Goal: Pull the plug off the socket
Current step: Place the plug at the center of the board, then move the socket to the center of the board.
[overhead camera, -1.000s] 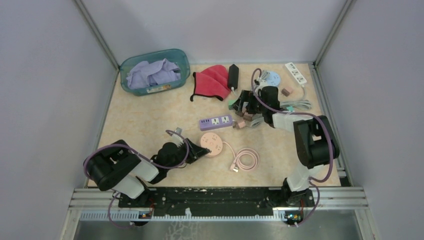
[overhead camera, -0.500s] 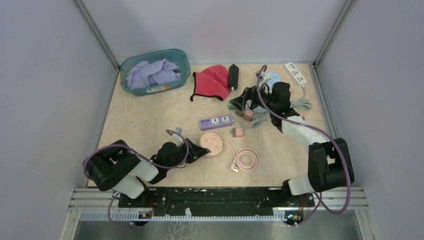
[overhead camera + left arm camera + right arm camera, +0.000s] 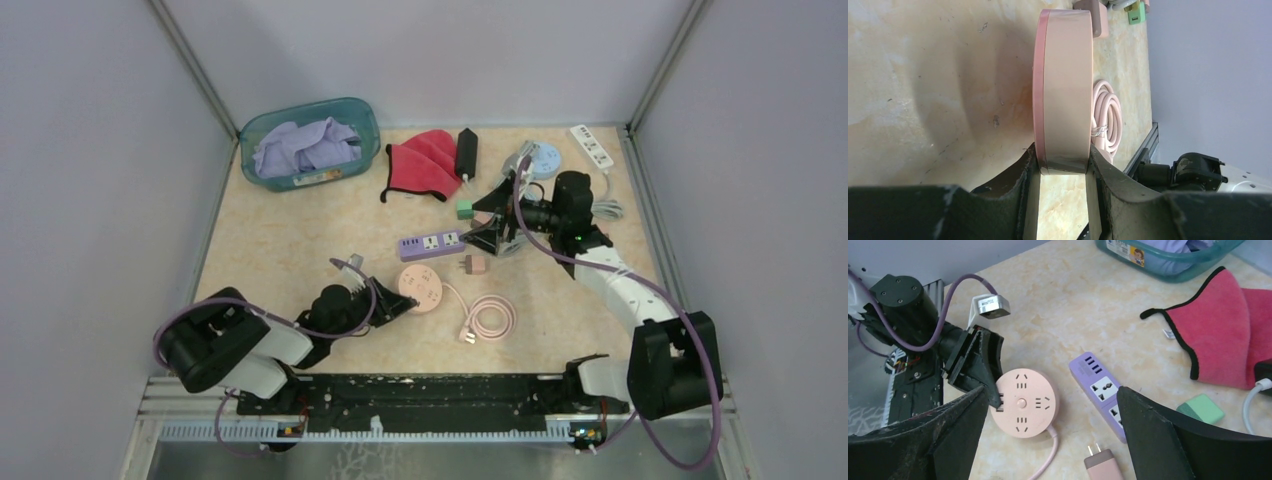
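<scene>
Left tool (image 3: 1062, 160) is closed partway on the rim of the round pink socket (image 3: 424, 289), one finger on each flat face, and that socket serves as the landmark below. Right tool (image 3: 486, 228) hangs above the worktop (image 3: 300, 230) beyond the socket and to its right, spread to its fullest and holding nothing.

One pink plug (image 3: 475, 265) lies loose on the worktop just beyond the socket's right side, its two prongs bare. One coil of pink cable (image 3: 490, 317) lies to the socket's right, joined to it by a short run of cord.

Four socket units can be counted:
- the pink round one
- one purple strip (image 3: 432, 244) just beyond it
- one white strip (image 3: 592, 146) far beyond it to the right
- one pale blue round unit (image 3: 543, 158) also far beyond it to the right

One green block (image 3: 465, 210) sits beyond the purple strip. One black box (image 3: 466, 150) and one red cloth (image 3: 425, 160) lie well beyond the socket. One teal basket (image 3: 365, 115) of lilac cloth stands far beyond it to the left.
</scene>
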You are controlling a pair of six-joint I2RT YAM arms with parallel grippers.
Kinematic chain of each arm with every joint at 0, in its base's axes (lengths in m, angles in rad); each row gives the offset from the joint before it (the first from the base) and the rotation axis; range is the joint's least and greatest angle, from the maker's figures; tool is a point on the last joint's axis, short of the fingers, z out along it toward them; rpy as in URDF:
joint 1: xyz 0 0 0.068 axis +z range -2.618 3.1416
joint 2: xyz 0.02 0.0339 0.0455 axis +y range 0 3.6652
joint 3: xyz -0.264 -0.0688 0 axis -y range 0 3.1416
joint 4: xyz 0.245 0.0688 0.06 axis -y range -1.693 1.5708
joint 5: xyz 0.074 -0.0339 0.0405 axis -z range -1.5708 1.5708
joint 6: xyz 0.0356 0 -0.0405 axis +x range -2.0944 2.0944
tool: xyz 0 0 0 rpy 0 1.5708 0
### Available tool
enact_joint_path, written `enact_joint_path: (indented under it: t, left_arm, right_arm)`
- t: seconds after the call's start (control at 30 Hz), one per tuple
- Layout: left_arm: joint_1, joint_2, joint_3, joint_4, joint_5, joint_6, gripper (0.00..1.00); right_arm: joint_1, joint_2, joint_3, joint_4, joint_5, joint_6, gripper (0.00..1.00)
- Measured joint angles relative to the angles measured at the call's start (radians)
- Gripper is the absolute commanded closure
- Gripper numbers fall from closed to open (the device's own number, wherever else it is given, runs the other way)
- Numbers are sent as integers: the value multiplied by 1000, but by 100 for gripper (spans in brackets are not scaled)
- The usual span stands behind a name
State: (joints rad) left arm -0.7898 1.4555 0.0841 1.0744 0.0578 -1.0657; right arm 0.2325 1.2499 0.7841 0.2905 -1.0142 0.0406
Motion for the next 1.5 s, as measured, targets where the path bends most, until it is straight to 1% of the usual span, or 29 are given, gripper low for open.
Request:
enact_joint_path:
  t: [0.13, 0.3, 0.43, 0.53, 0.7, 0.83, 0.97, 1.13, 1.3, 1.5]
  left_arm:
    - [1, -60, -10, -46, -11, 32, 100]
    - [16, -181, -14, -167, -34, 90, 100]
    - [50, -304, -20, -277, -45, 145, 100]
    - [100, -414, -35, -358, -44, 190, 100]
    - [222, -601, -40, -527, -34, 273, 100]
    - [321, -714, -6, -691, -30, 364, 100]
    - [394, -743, 55, -806, -43, 435, 100]
    - [459, -731, 70, -848, -74, 451, 100]
    - [555, -710, 70, -839, -86, 427, 100]
    - [685, -652, 68, -766, -98, 375, 100]
  right_arm:
    - [0, 0, -8, -29, -21, -33, 1]
    - [0, 0, -8, -53, -23, -65, 1]
    - [0, 0, -8, -57, -23, -76, 1]
    - [0, 0, -8, -63, -20, -83, 1]
    - [0, 0, -8, -75, -14, -92, 1]
    - [0, 0, -8, -76, -8, -95, 1]
    - [0, 0, -8, -75, -3, -100, 1]
    - [0, 0, -8, -76, 0, -101, 1]
    - [0, 0, -8, -76, 2, -103, 1]
    - [0, 0, -8, -76, 5, -109, 1]
